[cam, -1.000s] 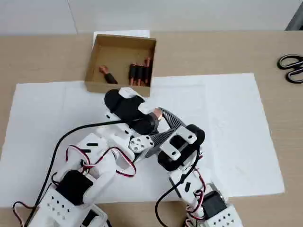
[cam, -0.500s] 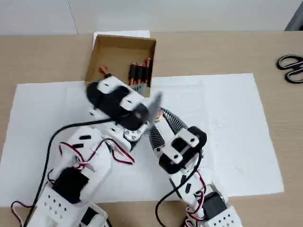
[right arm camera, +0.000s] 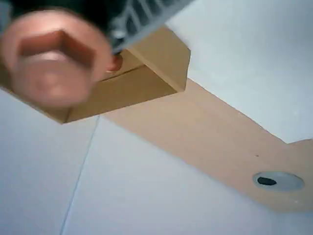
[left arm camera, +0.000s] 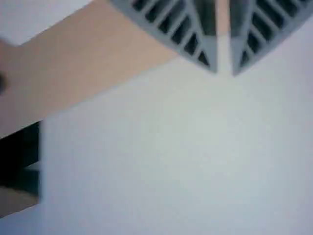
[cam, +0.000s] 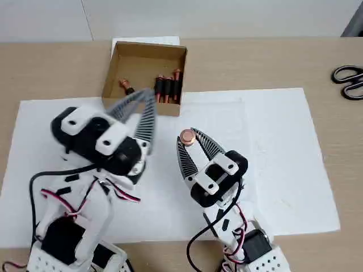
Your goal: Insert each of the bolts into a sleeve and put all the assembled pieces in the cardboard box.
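Observation:
My right gripper (cam: 188, 138) is shut on a bolt (cam: 186, 135), whose copper head points up over the white paper. In the right wrist view the bolt's hex head (right arm camera: 49, 56) looms close, with a grey finger (right arm camera: 142, 14) beside it. My left gripper (cam: 148, 94) hangs at the near edge of the cardboard box (cam: 144, 46), its fingers nearly touching with nothing between them (left arm camera: 222, 68). The box holds several black sleeved pieces (cam: 168, 86) side by side, and one more (cam: 126, 86) apart to the left. The box's corner (right arm camera: 146, 73) also appears in the right wrist view.
A white paper sheet (cam: 272, 141) covers the middle of the wooden table. Black scissors (cam: 349, 79) lie at the far right edge. A round hole (right arm camera: 276, 180) in the tabletop appears in the right wrist view.
The left arm has drawn back from the right gripper, swung left, and now points at the box. The right arm has kept still with the bolt.

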You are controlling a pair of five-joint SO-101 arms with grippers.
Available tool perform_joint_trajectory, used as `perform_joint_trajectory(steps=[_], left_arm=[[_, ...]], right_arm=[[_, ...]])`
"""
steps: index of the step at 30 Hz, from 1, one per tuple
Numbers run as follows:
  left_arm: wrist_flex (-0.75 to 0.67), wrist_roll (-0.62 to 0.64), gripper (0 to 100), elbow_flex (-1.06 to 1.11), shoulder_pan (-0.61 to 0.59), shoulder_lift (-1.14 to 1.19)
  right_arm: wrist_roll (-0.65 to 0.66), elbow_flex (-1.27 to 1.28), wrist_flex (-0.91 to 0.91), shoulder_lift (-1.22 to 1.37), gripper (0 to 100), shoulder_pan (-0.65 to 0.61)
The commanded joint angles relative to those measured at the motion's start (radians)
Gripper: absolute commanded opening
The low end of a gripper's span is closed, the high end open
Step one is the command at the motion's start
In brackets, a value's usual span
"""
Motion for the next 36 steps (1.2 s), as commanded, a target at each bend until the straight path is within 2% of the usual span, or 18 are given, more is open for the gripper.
perform_joint_trajectory(steps=[1, 5, 12, 15, 23, 32, 36], left_arm=[[0.005, 0.003, 1, 0.087, -0.140, -0.107], [0.002, 0.005, 1, 0.232, -0.261, -0.230], [-0.078, 0.005, 1, 0.507, -0.397, -0.362], [-0.083, 0.005, 1, 0.575, -0.437, -0.387], [-0.083, 0.006, 1, 0.670, -0.450, -0.423], [-0.077, 0.011, 1, 0.862, -0.465, -0.552], [-0.080, 0.129, 1, 0.860, -0.466, -0.540]], right_arm=[[0.008, -0.041, 0.022, -0.010, 0.4, -0.001], [0.008, -0.064, 0.143, -0.010, 0.4, 0.005], [0.008, -0.209, 0.320, -0.007, 0.4, 0.018], [0.003, -0.253, 0.341, 0.030, 0.4, 0.062], [-0.003, -0.460, 0.340, 0.312, 0.4, 0.124], [-0.132, -0.787, 0.321, 0.730, 0.4, 0.134], [-0.137, -0.939, 0.249, 0.928, 0.4, 0.134]])
